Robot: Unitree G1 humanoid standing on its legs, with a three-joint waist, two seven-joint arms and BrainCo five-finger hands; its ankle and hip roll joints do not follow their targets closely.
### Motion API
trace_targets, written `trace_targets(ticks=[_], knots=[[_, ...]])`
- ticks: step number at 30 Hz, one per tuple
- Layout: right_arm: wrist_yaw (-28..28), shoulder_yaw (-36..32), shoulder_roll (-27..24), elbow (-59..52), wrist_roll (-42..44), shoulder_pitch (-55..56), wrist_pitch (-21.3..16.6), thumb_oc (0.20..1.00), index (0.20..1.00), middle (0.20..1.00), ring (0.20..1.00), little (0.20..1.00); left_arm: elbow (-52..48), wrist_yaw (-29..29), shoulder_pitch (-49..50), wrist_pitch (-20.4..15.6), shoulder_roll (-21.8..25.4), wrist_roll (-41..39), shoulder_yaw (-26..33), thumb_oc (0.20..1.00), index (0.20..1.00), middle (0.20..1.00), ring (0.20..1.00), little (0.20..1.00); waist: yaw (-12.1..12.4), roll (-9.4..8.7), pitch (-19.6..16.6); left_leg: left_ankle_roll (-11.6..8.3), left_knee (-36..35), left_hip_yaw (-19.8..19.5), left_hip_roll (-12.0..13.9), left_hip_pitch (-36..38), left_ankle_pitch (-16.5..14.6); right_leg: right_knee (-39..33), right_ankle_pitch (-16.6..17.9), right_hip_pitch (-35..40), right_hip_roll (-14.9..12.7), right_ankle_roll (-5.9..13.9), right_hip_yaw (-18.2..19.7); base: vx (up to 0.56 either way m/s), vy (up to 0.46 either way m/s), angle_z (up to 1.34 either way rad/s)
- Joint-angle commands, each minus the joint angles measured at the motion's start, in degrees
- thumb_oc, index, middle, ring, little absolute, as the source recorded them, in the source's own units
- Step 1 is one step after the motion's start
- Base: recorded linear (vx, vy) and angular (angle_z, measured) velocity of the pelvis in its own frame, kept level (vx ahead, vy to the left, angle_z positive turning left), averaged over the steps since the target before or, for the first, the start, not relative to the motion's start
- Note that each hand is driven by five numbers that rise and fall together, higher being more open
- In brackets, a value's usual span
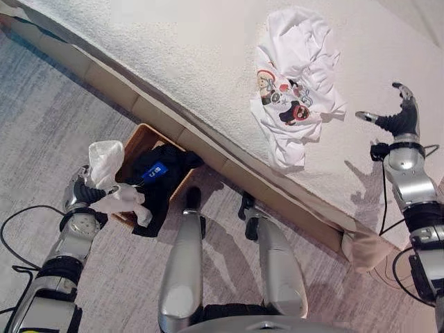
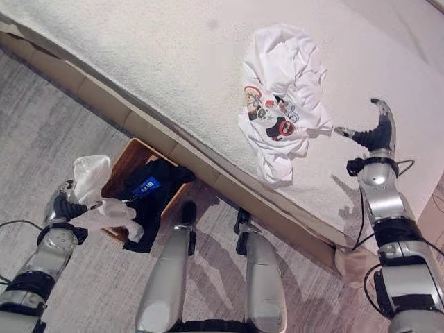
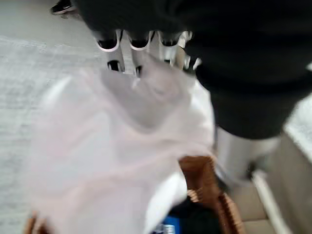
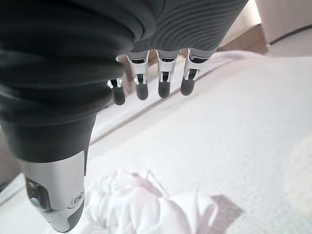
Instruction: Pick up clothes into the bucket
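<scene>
White cloth (image 1: 111, 177), one pale garment, is being released by your left hand (image 1: 82, 191), directly beside the wooden bucket (image 1: 142, 142) on the floor; the bucket already holds one dark garment (image 1: 161, 173). One printed white shirt (image 1: 295, 83) lies on the bed (image 1: 173, 48), far from the bucket, just beside your right hand (image 1: 401, 118), whose fingers are spread wide and empty. Judged: your left hand must shift over the bucket's rim.
</scene>
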Motion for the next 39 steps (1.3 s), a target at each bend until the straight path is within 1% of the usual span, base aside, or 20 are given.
trace_targets(ticks=[1, 2, 6, 11, 15, 16, 18, 19, 20, 23, 26, 29, 30, 31, 35, 38, 39], knots=[[-3.4, 2.6, -4.2, 0.6, 1.4, -3.5, -2.3, 1.0, 1.0, 1.0, 1.0, 1.0, 2.1, 4.0, 1.4, 0.6, 2.8, 2.2, 1.3, 1.0, 1.0, 1.0, 1.0, 1.0, 0.4, -0.96, -1.2, -0.55, 0.5, -2.1, 0.0, -0.9, -0.3, 4.5, -4.4, 2.5, -3.2, 3.87, 1.5, -0.02, 0.037, -0.08], [-3.9, 3.7, -3.8, 0.8, 1.1, -5.0, -2.3, 1.0, 1.0, 1.0, 1.0, 1.0, 4.0, 4.7, 1.1, 1.2, 2.4, 2.3, 1.2, 1.0, 1.0, 1.0, 1.0, 1.0, 0.4, -0.97, -1.2, -0.51, 0.6, -1.8, 0.0, -1.3, -0.3, 4.5, -4.4, 2.1, -3.1, 3.86, 1.7, -0.01, 0.03, -0.09], [-4.6, 6.4, -3.1, 1.8, 0.7, -9.0, -2.0, 1.0, 1.0, 1.0, 1.0, 1.0, 4.9, 5.6, 1.4, 1.8, 0.6, 2.1, 0.9, 1.0, 1.0, 1.0, 1.0, 1.0, 0.3, -0.33, -1.2, -0.49, 0.4, -1.5, -0.3, -2.1, -0.2, 4.5, -4.4, 1.1, -3.3, 3.75, 2.0, -0.01, 0.013, -0.06], [-2.7, 10.0, -3.0, 4.2, 0.5, -12.9, -1.0, 1.0, 1.0, 1.0, 1.0, 1.0, 3.3, 6.2, 3.9, 0.9, -2.0, -0.4, 2.2, 1.0, 1.0, 1.0, 1.0, 1.0, 0.7, 0.77, -1.2, -0.61, -0.6, -1.4, -0.8, -1.9, 0.2, 4.5, -4.5, 0.8, -3.7, 3.59, 2.2, 0.0, 0.001, 0.02], [-0.9, 12.8, -2.3, 8.7, 1.6, -16.2, 0.1, 1.0, 1.0, 1.0, 1.0, 1.0, 0.0, 6.3, 5.6, -2.0, -5.8, -6.6, 3.1, 1.0, 1.0, 1.0, 1.0, 1.0, 1.5, 1.93, -1.2, -0.69, -1.5, -1.8, -1.6, -2.3, 0.8, 4.6, -4.5, 0.2, -4.2, 3.48, 1.9, 0.0, -0.008, 0.02], [-0.3, 13.3, -1.9, 10.2, 2.2, -17.0, 0.4, 1.0, 1.0, 1.0, 1.0, 1.0, -3.1, 6.0, 6.6, -3.2, -6.8, -8.5, 3.0, 1.0, 1.0, 1.0, 1.0, 1.0, 1.8, 2.37, -1.2, -0.73, -1.9, -2.0, -1.8, -2.5, 1.1, 4.6, -4.4, 0.0, -4.3, 3.48, 1.6, -0.01, -0.026, 0.04], [0.2, 14.5, -1.0, 15.1, 2.2, -19.4, 1.0, 1.0, 1.0, 1.0, 1.0, 1.0, -5.6, 4.3, 7.4, -4.4, -8.5, -10.4, 1.8, 1.0, 1.0, 1.0, 1.0, 1.0, 2.6, 3.15, -1.2, -0.75, -2.4, -2.4, -2.2, -2.8, 1.5, 4.3, -4.3, -0.1, -4.5, 3.48, 1.4, -0.01, -0.01, 0.05], [0.2, 14.6, -1.0, 15.2, 2.2, -19.5, 1.0, 1.0, 1.0, 1.0, 1.0, 1.0, -5.6, 4.3, 7.4, -4.4, -8.5, -10.4, 1.8, 1.0, 1.0, 1.0, 1.0, 1.0, 2.5, 3.18, -1.2, -0.75, -2.4, -2.5, -2.2, -2.8, 1.5, 4.3, -4.3, -0.1, -4.5, 3.48, 1.3, -0.02, -0.014, 0.08], [0.8, 16.2, 1.3, 20.4, 1.2, -21.5, 1.7, 1.0, 1.0, 1.0, 1.0, 1.0, -9.5, 2.2, 8.1, -6.0, -10.7, -13.0, 0.1, 1.0, 1.0, 1.0, 1.0, 1.0, 3.4, 4.02, -1.2, -0.77, -3.0, -2.7, -2.5, -3.0, 2.0, 3.9, -4.0, -0.3, -4.7, 3.53, 0.9, -0.02, -0.028, 0.06], [1.1, 17.5, 3.9, 25.9, 0.9, -24.1, 2.4, 1.0, 1.0, 1.0, 1.0, 1.0, -14.0, 0.8, 8.7, -7.1, -12.2, -14.6, -2.3, 1.0, 1.0, 1.0, 1.0, 1.0, 4.4, 5.26, -1.2, -0.79, -3.8, -3.1, -2.8, -3.6, 2.5, 3.9, -3.8, -0.9, -4.9, 3.58, 0.4, -0.02, -0.038, 0.1], [2.8, 19.8, 5.6, 30.4, -1.3, -25.8, 3.5, 1.0, 1.0, 1.0, 1.0, 1.0, -18.4, -0.9, 9.4, -7.9, -13.1, -15.8, -4.5, 1.0, 1.0, 1.0, 1.0, 1.0, 5.4, 6.46, -1.2, -0.88, -5.0, -4.0, -3.2, -4.0, 3.3, 4.2, -4.0, -1.4, -5.3, 3.57, -0.1, -0.02, -0.032, 0.14], [5.2, 21.9, 5.9, 33.8, -2.9, -26.6, 4.5, 1.0, 1.0, 1.0, 1.0, 1.0, -23.3, -3.0, 9.8, -8.5, -12.8, -15.4, -7.4, 1.0, 1.0, 1.0, 1.0, 1.0, 6.3, 7.74, -1.2, -1.01, -6.0, -5.2, -3.8, -4.3, 4.0, 5.2, -4.5, -1.7, -6.1, 3.51, -1.1, 0.01, -0.052, 0.22], [5.7, 22.3, 6.3, 34.5, -2.9, -26.4, 4.8, 1.0, 1.0, 1.0, 1.0, 1.0, -24.0, -3.8, 10.2, -8.5, -12.6, -15.5, -8.4, 1.0, 1.0, 1.0, 1.0, 1.0, 6.6, 8.12, -1.2, -1.17, -6.0, -5.6, -4.0, -3.1, 2.4, 6.3, -6.5, -0.8, -6.2, 3.89, -0.9, 0.05, -0.069, 0.25], [6.3, 22.6, 6.7, 35.4, -3.3, -26.4, 4.9, 1.0, 1.0, 1.0, 1.0, 1.0, -24.8, -4.0, 10.1, -8.8, -12.3, -15.8, -8.7, 1.0, 1.0, 1.0, 1.0, 1.0, 6.8, 8.54, -1.2, -1.23, -6.3, -6.1, -4.2, -3.4, 2.8, 6.7, -6.7, -1.1, -6.6, 3.9, -1.2, 0.05, -0.073, 0.38], [7.3, 22.4, 8.5, 36.5, -3.4, -25.1, 5.2, 1.0, 1.0, 1.0, 1.0, 1.0, -24.3, -3.6, 9.0, -8.3, -12.8, -16.3, -8.4, 1.0, 1.0, 1.0, 1.0, 1.0, 7.1, 9.68, -1.2, -1.18, -6.4, -7.2, -5.2, -4.4, 3.3, 10.0, -8.1, -2.7, -7.8, 3.69, -1.8, -0.02, -0.05, 0.29], [7.9, 21.4, 10.4, 36.1, -2.4, -23.7, 4.9, 1.0, 1.0, 1.0, 1.0, 1.0, -23.7, -3.5, 8.4, -7.7, -12.7, -14.3, -8.8, 1.0, 1.0, 1.0, 1.0, 1.0, 7.1, 10.36, -1.2, -1.27, -5.7, -7.7, -5.6, -5.2, 3.4, 11.7, -9.0, -3.1, -8.5, 3.57, -2.1, -0.01, -0.055, 0.16], [7.8, 20.6, 10.9, 36.3, -2.0, -22.8, 4.7, 0.859, 0.859, 0.859, 0.859, 0.859, -23.2, -3.5, 8.2, -7.4, -12.7, -13.4, -8.9, 1.0, 1.0, 1.0, 1.0, 1.0, 7.0, 10.56, -1.2, -1.37, -5.5, -7.9, -5.5, -5.3, 3.4, 12.0, -9.1, -3.1, -8.6, 3.56, -2.3, 0.0, -0.058, 0.14]])
